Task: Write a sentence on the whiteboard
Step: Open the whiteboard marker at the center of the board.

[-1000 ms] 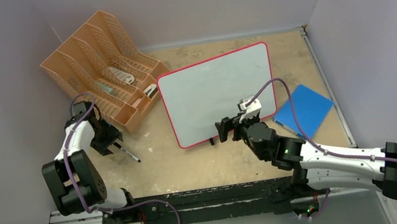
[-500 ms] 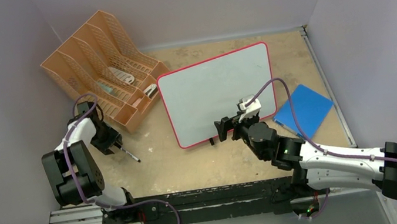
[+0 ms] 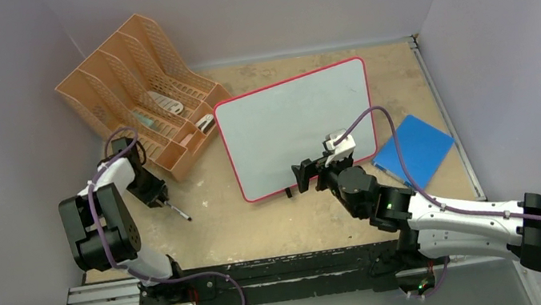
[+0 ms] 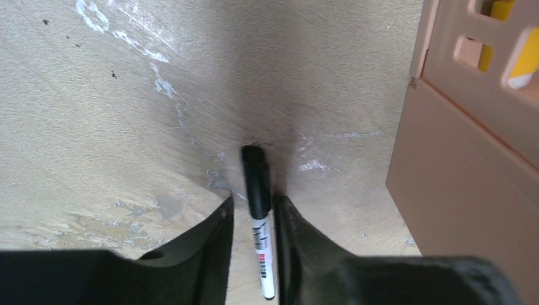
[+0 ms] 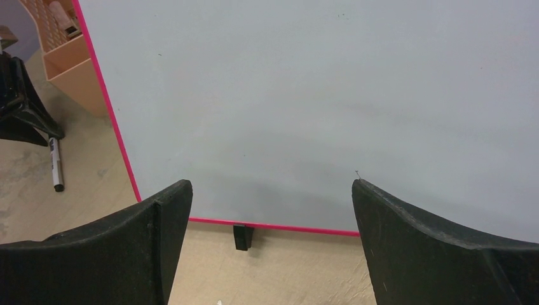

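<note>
The whiteboard [image 3: 295,124], red-framed, lies in the middle of the table, and its face [image 5: 318,95] is blank; no sentence is in view. A black-capped white marker [image 4: 262,241] lies on the table left of the board [image 3: 176,210]. My left gripper [image 4: 254,206] is down over the marker with its jaws narrow on either side. The right finger touches the marker, and a sliver of table shows between it and the left finger. My right gripper [image 3: 305,175] hangs wide open at the board's near edge [image 5: 270,184], holding nothing.
An orange mesh file organizer [image 3: 136,83] stands at the back left, its wall [image 4: 470,146] close to the right of my left gripper. A blue square pad [image 3: 413,150] lies right of the board. A black foot [image 5: 243,236] sticks out under the board's near edge.
My left gripper has come down a little over the marker, and its jaws have narrowed around it. The right arm and the board have not moved.
</note>
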`<move>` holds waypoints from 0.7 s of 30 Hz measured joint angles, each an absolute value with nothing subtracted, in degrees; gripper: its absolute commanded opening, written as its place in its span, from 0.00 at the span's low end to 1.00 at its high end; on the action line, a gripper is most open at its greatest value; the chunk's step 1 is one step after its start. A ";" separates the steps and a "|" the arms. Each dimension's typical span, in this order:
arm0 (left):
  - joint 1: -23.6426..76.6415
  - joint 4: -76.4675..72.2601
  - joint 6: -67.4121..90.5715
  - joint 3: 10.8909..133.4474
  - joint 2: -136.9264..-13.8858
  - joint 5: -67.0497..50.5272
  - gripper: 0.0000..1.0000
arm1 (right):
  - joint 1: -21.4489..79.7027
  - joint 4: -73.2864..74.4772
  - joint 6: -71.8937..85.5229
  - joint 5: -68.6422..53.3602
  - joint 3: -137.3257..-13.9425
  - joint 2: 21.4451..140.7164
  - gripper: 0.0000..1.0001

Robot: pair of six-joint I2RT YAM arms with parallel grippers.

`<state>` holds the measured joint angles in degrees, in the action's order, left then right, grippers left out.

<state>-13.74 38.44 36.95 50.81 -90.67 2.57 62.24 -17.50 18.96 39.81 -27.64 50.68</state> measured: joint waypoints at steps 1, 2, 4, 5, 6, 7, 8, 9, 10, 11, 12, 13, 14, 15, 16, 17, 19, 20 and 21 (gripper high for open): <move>-13.74 38.41 36.95 50.81 -90.70 2.63 0.18 | 62.24 -17.50 18.96 39.81 -27.64 50.68 0.97; -13.74 38.39 36.95 50.81 -90.72 2.68 0.16 | 62.24 -17.50 18.94 39.81 -27.64 50.68 0.97; -13.74 38.33 36.93 50.78 -90.72 2.81 0.14 | 62.24 -17.47 18.90 39.90 -27.64 50.68 0.98; -13.74 38.33 36.91 50.76 -90.72 2.83 0.13 | 62.24 -17.47 18.76 39.99 -27.64 50.68 0.98; -13.74 38.33 36.91 50.74 -90.67 2.85 0.11 | 62.24 -17.47 18.63 39.99 -27.64 50.68 0.98; -13.74 38.35 36.88 50.70 -90.56 2.85 0.09 | 62.24 -17.47 18.48 39.97 -27.64 50.68 0.98; -13.74 38.37 36.88 50.61 -90.37 2.81 0.07 | 62.24 -17.47 18.33 39.94 -27.64 50.68 0.99; -13.74 38.30 36.86 50.37 -89.95 2.76 0.04 | 62.24 -17.47 18.22 39.90 -27.64 50.68 0.99; -13.74 38.52 36.86 50.13 -89.25 2.68 0.03 | 62.24 -17.47 18.04 39.79 -27.64 50.68 0.99; -13.74 38.79 36.82 49.84 -88.16 2.50 0.01 | 62.24 -17.47 17.89 39.62 -27.64 50.68 0.99; -13.74 39.11 36.84 49.74 -87.07 2.35 0.00 | 62.24 -17.47 17.74 39.46 -27.64 50.68 0.99; -13.74 39.53 36.80 49.69 -85.54 2.11 0.00 | 62.24 -17.47 17.58 39.29 -27.64 50.63 0.99; -13.74 39.94 36.80 49.67 -83.66 1.91 0.00 | 62.24 -17.50 17.41 39.05 -27.64 50.59 0.99; -13.74 40.27 36.80 49.67 -81.71 1.67 0.00 | 62.24 -17.50 17.21 38.65 -27.64 50.52 0.99; -13.74 40.64 36.80 49.67 -79.42 1.54 0.00 | 62.24 -17.52 16.97 38.09 -27.64 50.41 0.99; -13.74 41.08 36.80 49.67 -77.19 1.19 0.00 | 62.24 -17.56 16.69 37.58 -27.64 50.24 0.99; -13.74 41.95 36.84 49.67 -73.10 -0.08 0.00 | 62.24 -18.11 16.23 36.27 -27.64 49.95 0.99; -13.74 42.39 36.91 49.63 -70.72 -1.10 0.00 | 62.24 -18.48 15.97 35.46 -27.70 49.93 0.99; -13.74 42.89 36.97 49.58 -68.40 -2.13 0.00 | 62.24 -18.74 15.77 34.72 -27.83 50.00 0.99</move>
<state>-13.74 42.89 36.97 49.58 -68.40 -2.13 62.24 -18.74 15.77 34.72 -27.83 50.00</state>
